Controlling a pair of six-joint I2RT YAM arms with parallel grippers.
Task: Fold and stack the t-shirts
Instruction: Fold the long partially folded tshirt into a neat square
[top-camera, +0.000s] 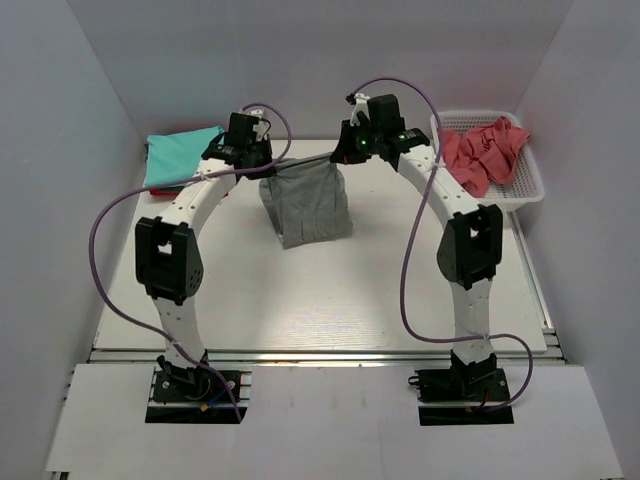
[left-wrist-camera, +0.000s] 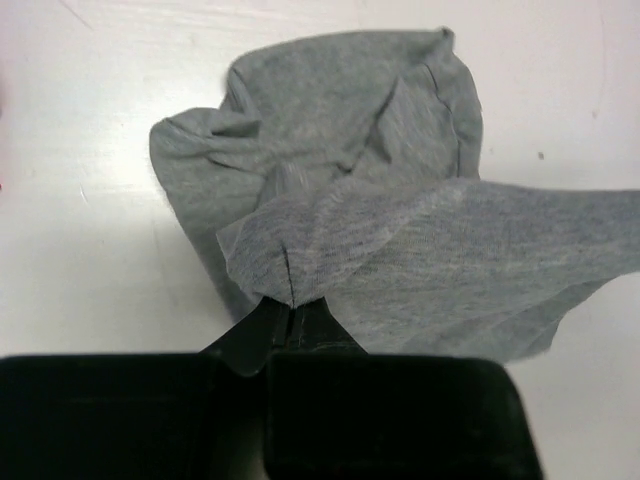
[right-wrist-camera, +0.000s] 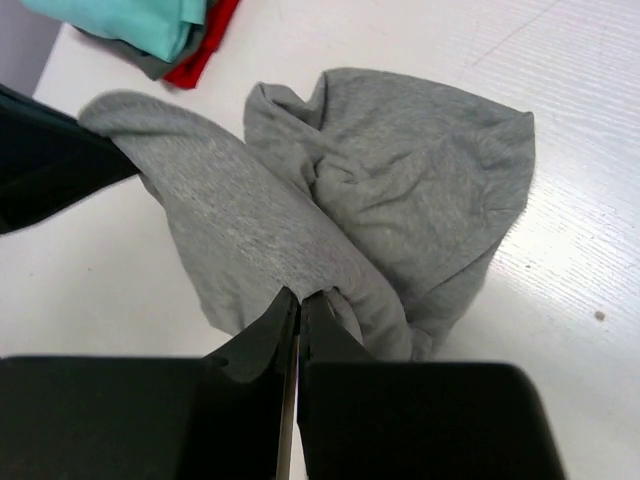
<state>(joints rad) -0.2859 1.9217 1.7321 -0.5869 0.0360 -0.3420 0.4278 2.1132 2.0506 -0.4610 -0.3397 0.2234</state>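
Far left at the back of the desk (top-camera: 320, 300) lies the folded teal t-shirt (top-camera: 182, 152), with a red t-shirt (right-wrist-camera: 212, 35) showing under its edge. I take that for the finished pile, kept well apart from where I work.

Next comes my left arm, its left jaws clenched on one end of the grey t-shirt's (top-camera: 312, 208) upper edge. The cloth runs taut from there across to my right jaws, clamped just as tight on the other end. I hold it raised and stretched like this, I judge, so the body drapes straight and the creases drop out before a fold. Its lower part drapes down to the desk with a few light wrinkles, so it is not flat yet.

Further right, a white mesh basket (top-camera: 528, 190) sits at the desk's back corner, holding a crumpled coral-pink t-shirt (top-camera: 485, 152) that awaits its turn.

The desk is white, smooth and faintly scuffed, good for sliding cloth. Plain pale walls close it in on three sides, with even light and little shadow.
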